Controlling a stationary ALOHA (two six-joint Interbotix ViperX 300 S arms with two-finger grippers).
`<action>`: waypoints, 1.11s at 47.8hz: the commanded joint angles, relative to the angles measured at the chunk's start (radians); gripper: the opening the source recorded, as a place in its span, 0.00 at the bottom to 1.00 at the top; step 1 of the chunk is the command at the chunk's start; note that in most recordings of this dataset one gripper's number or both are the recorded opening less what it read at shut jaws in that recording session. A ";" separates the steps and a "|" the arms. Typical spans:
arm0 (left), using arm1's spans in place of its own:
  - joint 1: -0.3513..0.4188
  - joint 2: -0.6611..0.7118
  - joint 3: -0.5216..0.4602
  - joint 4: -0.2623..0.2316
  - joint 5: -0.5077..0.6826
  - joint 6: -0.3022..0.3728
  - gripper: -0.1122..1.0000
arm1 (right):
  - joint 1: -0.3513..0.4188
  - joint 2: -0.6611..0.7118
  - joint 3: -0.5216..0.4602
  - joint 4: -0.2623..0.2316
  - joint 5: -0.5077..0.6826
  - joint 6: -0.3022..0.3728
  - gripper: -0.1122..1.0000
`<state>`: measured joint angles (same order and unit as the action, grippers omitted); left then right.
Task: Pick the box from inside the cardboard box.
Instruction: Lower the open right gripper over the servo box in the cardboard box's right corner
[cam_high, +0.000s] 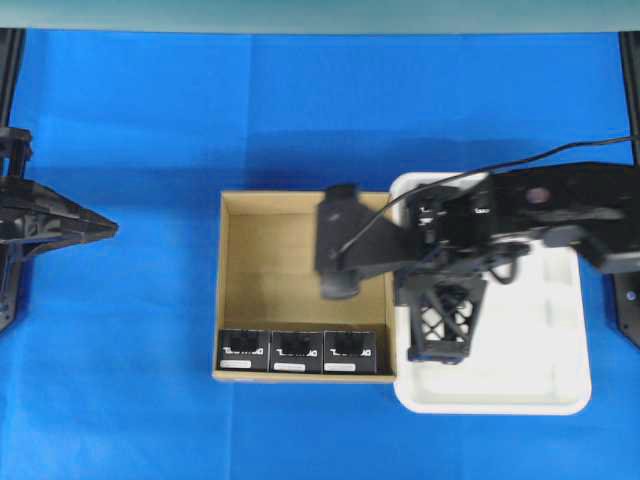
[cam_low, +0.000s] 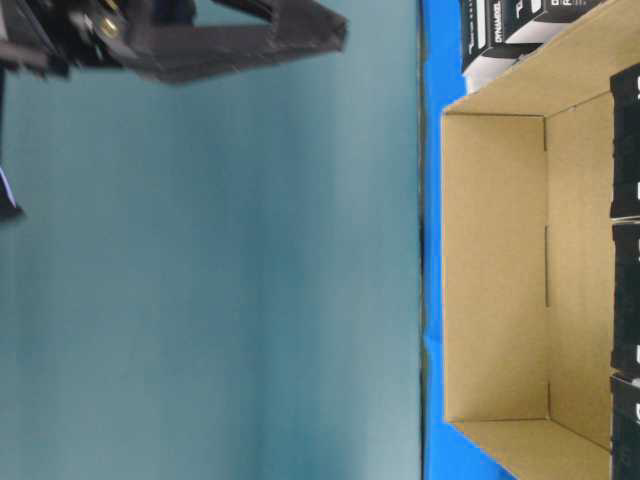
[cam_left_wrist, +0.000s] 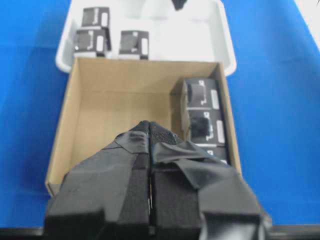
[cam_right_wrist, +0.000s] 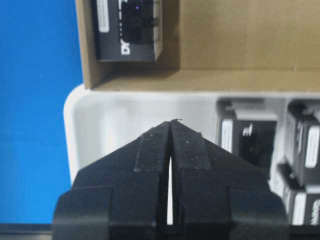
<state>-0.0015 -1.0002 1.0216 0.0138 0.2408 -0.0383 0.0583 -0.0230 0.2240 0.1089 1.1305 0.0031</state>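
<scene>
Starting at the left of the overhead view, the left gripper (cam_high: 108, 229) hangs over the blue table (cam_high: 120, 400), well to the left of the cardboard box (cam_high: 232, 290); its wrist view shows the fingers (cam_left_wrist: 131, 150) pressed together with nothing between them. The cardboard box sits at the middle of the table, open-topped and mostly bare inside. Three black boxes stand in a row against its near wall: the left box (cam_high: 243, 349), the middle box (cam_high: 297, 349) and the right box (cam_high: 350, 349), each touching its neighbour. Just right of the cardboard box, touching its right wall, lies the white tray (cam_high: 560, 400). The right gripper (cam_high: 440, 355) hangs above the tray, fingers (cam_right_wrist: 152, 147) closed tip to tip and holding nothing. Its wrist view shows more black boxes (cam_right_wrist: 250, 140) resting in the tray, beside the fingers.
</scene>
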 joint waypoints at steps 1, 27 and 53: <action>-0.005 0.003 -0.026 0.003 -0.003 0.002 0.04 | -0.002 0.043 -0.048 0.000 0.011 -0.021 0.11; -0.011 -0.009 -0.032 0.003 0.012 -0.008 0.04 | -0.014 0.163 -0.077 0.003 -0.147 -0.029 0.38; -0.020 -0.012 -0.031 0.003 0.048 -0.071 0.04 | -0.057 0.187 -0.028 0.206 -0.190 -0.005 0.95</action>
<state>-0.0184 -1.0170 1.0186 0.0153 0.2930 -0.1074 0.0107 0.1565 0.1917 0.2807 0.9388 0.0061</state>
